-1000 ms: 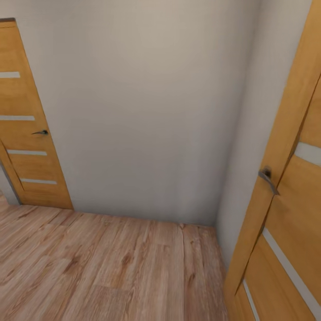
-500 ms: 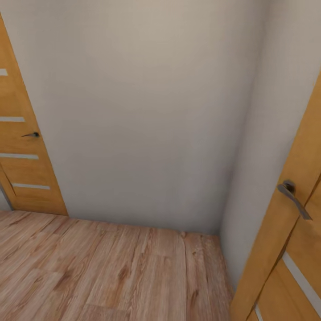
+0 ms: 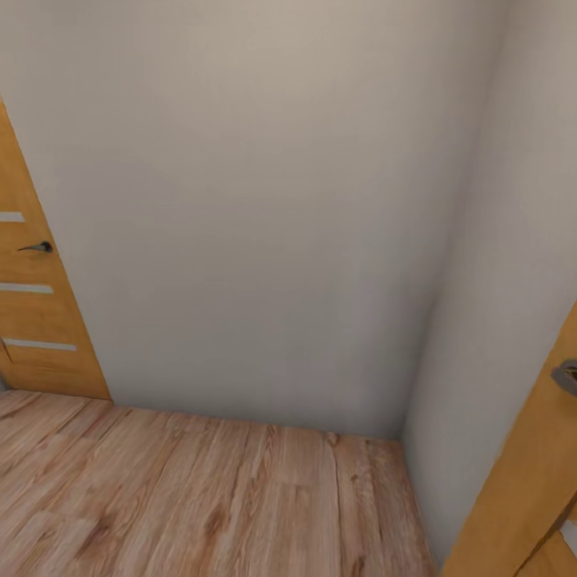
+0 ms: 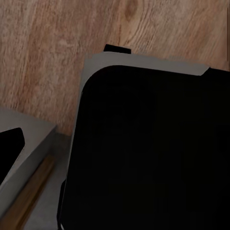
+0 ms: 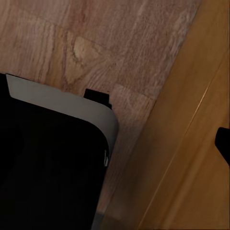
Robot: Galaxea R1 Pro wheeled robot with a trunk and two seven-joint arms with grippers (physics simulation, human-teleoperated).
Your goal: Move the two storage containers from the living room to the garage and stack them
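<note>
The two storage containers are out of view. I face a bare corner of cream walls (image 3: 264, 208) over a light wood plank floor (image 3: 200, 497). Both wrist views look down past my black, grey-edged base (image 4: 148, 153) (image 5: 48, 172) at those planks. A single dark fingertip (image 4: 9, 146) shows at the edge of the left wrist view, and a similar dark fingertip (image 5: 224, 143) at the edge of the right wrist view. Nothing is seen held by either.
A wooden door with a lever handle (image 3: 32, 312) stands in the wall at the left. Another wooden door (image 3: 529, 489) stands close at my right, its handle (image 3: 566, 375) at the picture's edge; the right wrist view shows that door (image 5: 187, 143) beside my base.
The whole head view has shifted: the wall corner looms larger and both doors have slid outward toward the picture's edges. So the camera has moved closer to the corner.
</note>
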